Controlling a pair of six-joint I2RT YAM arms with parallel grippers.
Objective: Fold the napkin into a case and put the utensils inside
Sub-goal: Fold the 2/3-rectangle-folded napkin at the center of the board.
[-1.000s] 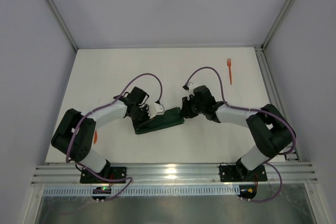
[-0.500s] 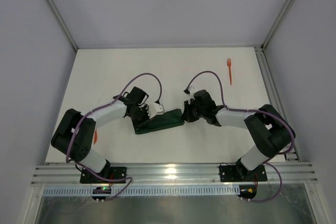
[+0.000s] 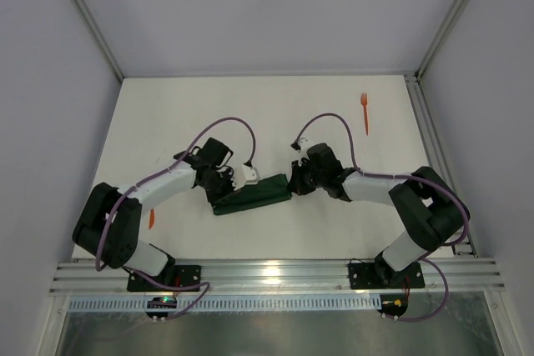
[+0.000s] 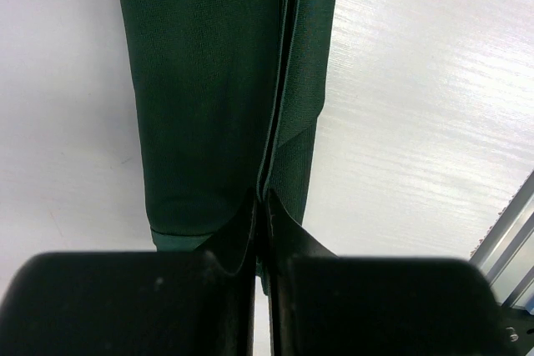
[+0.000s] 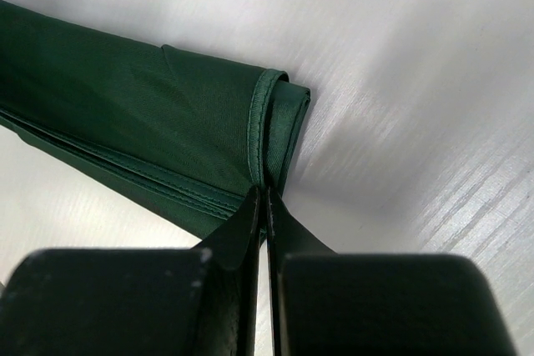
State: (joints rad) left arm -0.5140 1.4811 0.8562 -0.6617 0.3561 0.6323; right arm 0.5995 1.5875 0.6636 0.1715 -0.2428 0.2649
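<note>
clamped shut on both ends of the napkin (image 3: 252,193): left tool (image 4: 261,199), right tool (image 5: 264,193); thin hems only. could slip free under uneven pull (folds springing open).

Nothing readable is showing in any of the views: no text, label, brand, number or sign
</note>
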